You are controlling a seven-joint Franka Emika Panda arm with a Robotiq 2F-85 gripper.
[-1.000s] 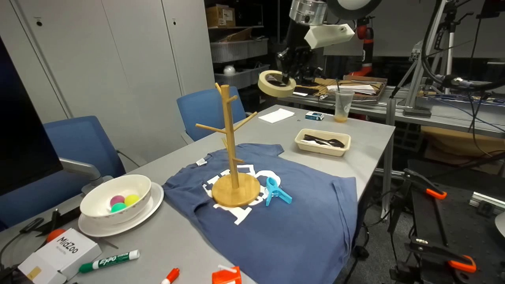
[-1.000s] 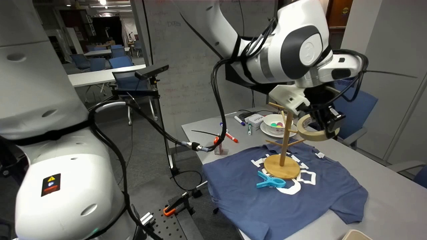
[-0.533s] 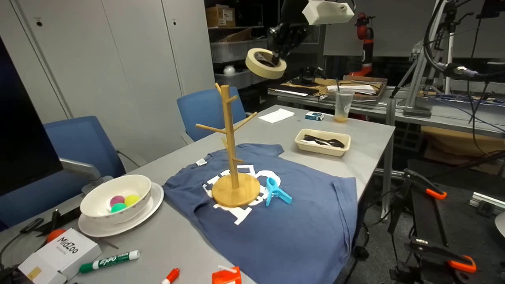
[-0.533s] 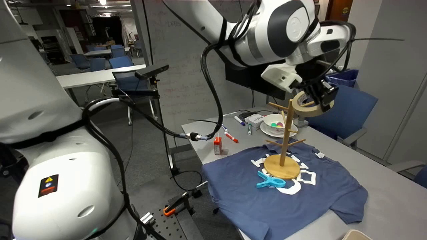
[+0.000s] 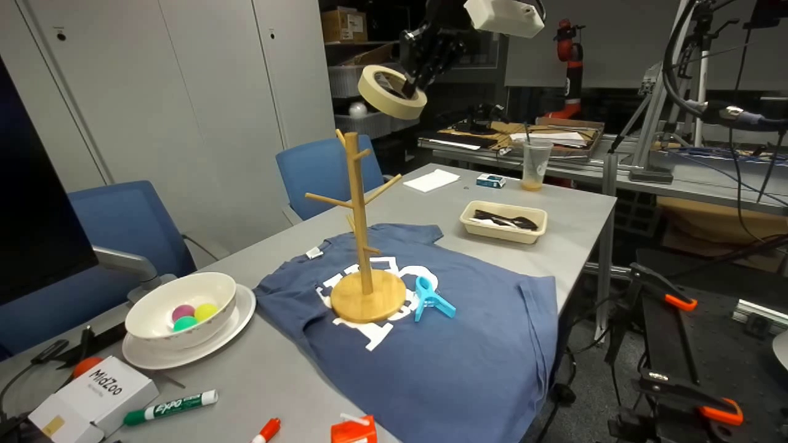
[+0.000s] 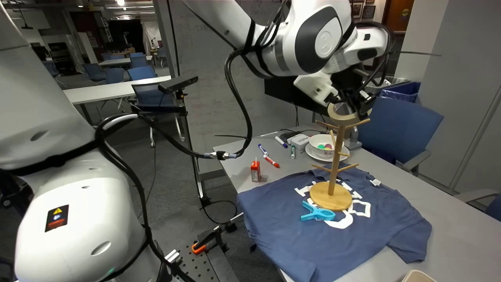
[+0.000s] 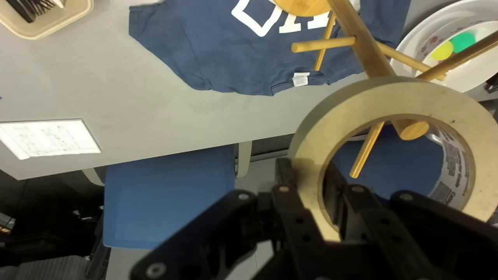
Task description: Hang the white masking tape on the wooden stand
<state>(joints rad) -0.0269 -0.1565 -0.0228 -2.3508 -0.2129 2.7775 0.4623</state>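
The white masking tape, a cream ring, is held tilted in the air in both exterior views (image 5: 394, 111) (image 6: 341, 120) and fills the right of the wrist view (image 7: 389, 97). My gripper (image 7: 309, 175) is shut on its rim, with a finger inside the hole and a finger outside. The wooden stand (image 5: 359, 209) (image 6: 336, 164) is upright on its round base. The tape is above and beside the post's top in an exterior view, with a gap between them. In the wrist view, the post's end and a peg (image 7: 367, 149) show through the tape's hole.
The stand stands on a blue T-shirt (image 5: 480, 344) beside a blue clamp (image 5: 431, 301). A white bowl with coloured balls (image 5: 184, 338) and a beige tray (image 5: 503, 237) are on the table. Blue chairs (image 5: 320, 178) stand behind the table's edge.
My gripper has lifted the tape and carried it sideways toward the top of the stand. The tape now tilts more. The stand has not moved.
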